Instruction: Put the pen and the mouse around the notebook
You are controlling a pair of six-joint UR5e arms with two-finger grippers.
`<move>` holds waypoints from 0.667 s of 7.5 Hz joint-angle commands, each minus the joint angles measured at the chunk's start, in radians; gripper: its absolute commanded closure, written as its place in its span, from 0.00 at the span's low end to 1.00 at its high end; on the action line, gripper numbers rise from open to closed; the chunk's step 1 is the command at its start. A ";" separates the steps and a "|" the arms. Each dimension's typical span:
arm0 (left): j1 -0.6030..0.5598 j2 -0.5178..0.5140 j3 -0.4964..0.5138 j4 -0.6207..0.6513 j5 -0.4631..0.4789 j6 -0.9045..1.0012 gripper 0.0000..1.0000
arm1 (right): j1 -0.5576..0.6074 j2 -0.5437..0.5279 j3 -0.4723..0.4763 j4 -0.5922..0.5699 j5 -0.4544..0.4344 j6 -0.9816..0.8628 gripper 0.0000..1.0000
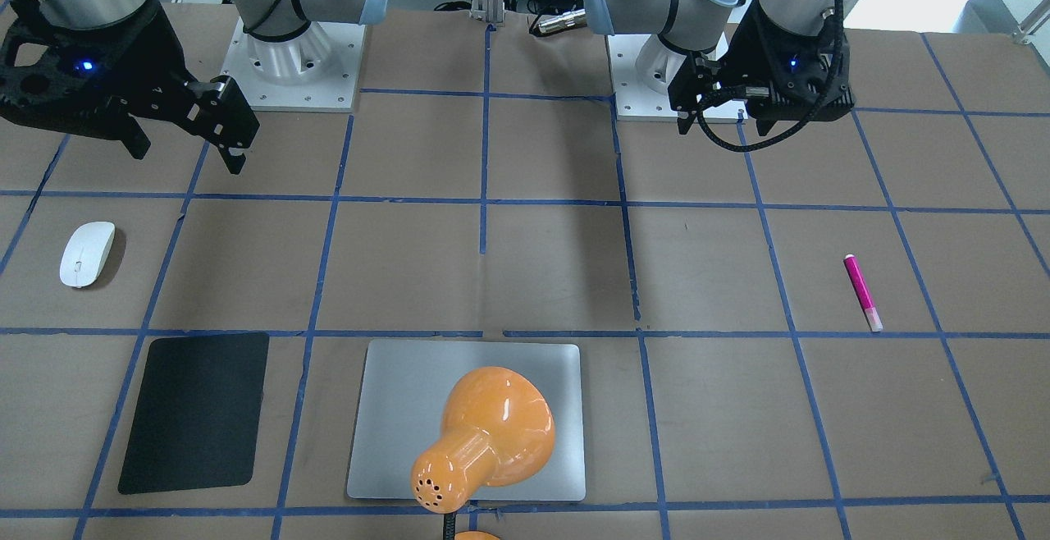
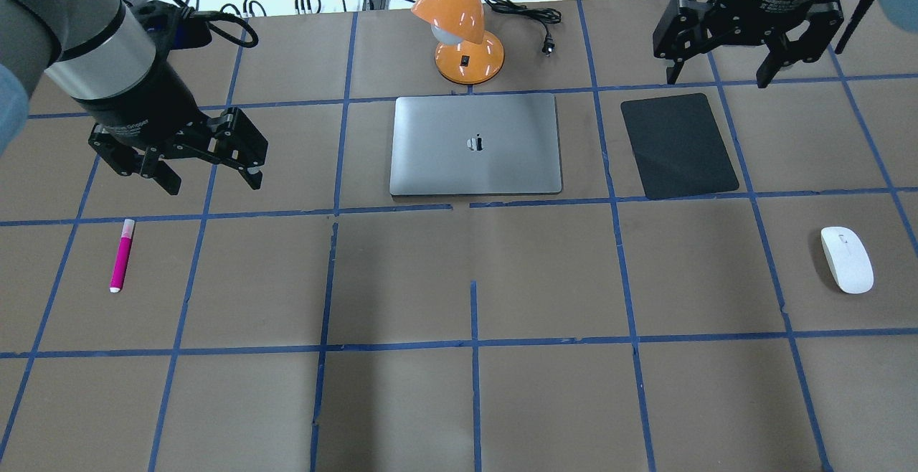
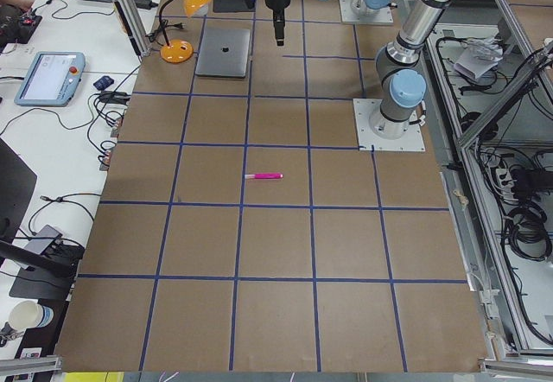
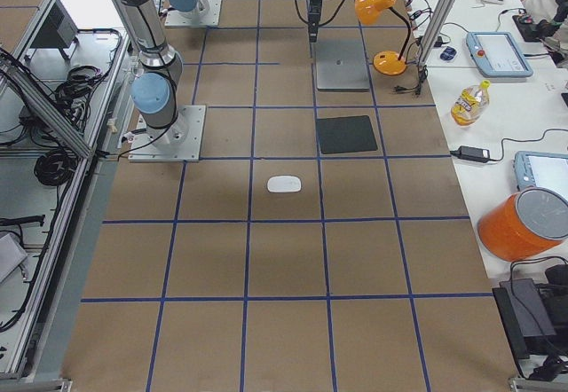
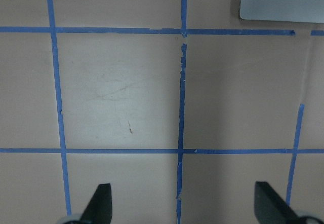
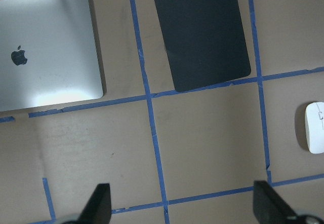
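The silver-grey notebook [image 2: 475,144] lies closed and flat at the middle of the far side of the brown worktop [image 2: 473,386], which is ruled into squares with blue tape [image 2: 475,343]; an orange desk lamp [image 2: 462,27] stands just beyond its far edge. A black mat [image 2: 678,145] lies beside the notebook on the robot's right, apart from it. The pink pen [image 2: 121,255] lies on the robot's left, well apart from the notebook, its pale cap pointing away from the robot. The white mouse [image 2: 847,260] rests far to the right, nearer the robot than the mat and clear of it. The left claw [image 2: 214,185] hangs above the worktop well to the right of the pen, fingers spread wide, holding nothing; the right claw [image 2: 717,79] hangs over the bare worktop on the robot's side of the mat, likewise wide apart and empty.
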 commanded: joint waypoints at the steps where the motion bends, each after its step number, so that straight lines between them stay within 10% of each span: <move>1: -0.001 0.010 -0.010 -0.005 0.004 0.003 0.00 | -0.001 0.001 0.000 0.000 0.000 0.000 0.00; 5: -0.001 0.021 -0.015 -0.002 0.004 0.002 0.00 | -0.019 0.008 0.000 -0.005 0.000 -0.044 0.00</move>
